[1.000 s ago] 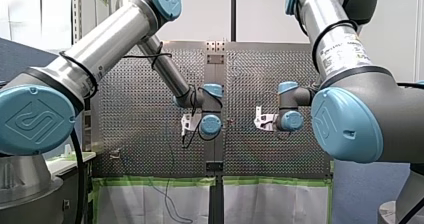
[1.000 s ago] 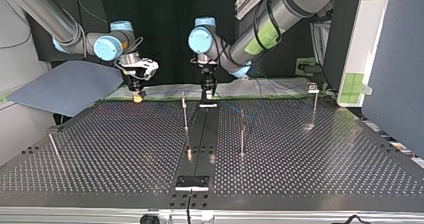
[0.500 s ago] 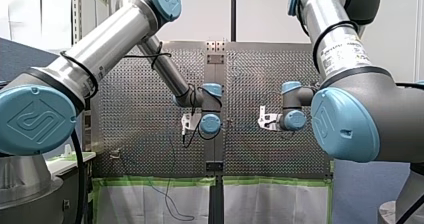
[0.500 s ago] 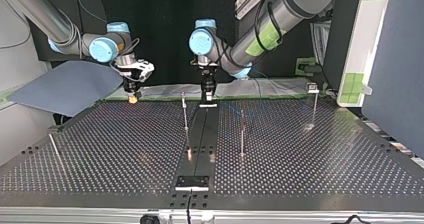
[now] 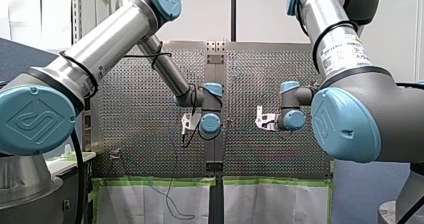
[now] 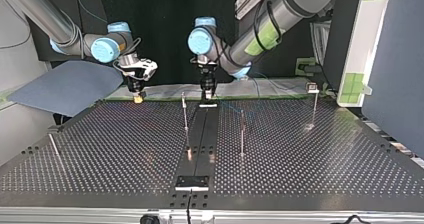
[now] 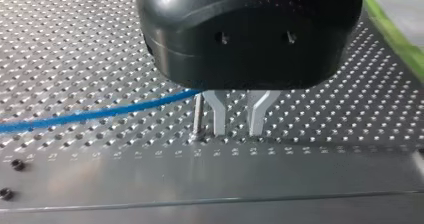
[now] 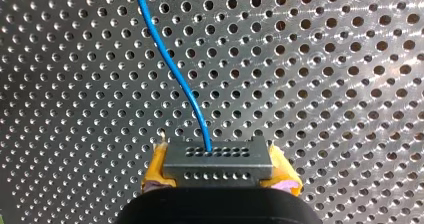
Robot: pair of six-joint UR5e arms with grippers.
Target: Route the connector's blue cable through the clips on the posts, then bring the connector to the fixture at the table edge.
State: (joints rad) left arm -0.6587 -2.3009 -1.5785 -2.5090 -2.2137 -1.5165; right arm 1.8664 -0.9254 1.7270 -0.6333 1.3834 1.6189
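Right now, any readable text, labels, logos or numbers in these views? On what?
No text can be quoted; nothing reads clearly.
white label on my right arm: printed lines, too blurred to read.
left arm's blue joint cap: embossed emblem, no letters legible.
right arm's blue joint cap: same emblem, not legible.
connector: rows of holes only, no marking.

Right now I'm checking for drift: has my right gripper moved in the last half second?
Yes, slightly: in the top view my right gripper, holding the connector, has shifted toward the view's right, nearer the thin post.
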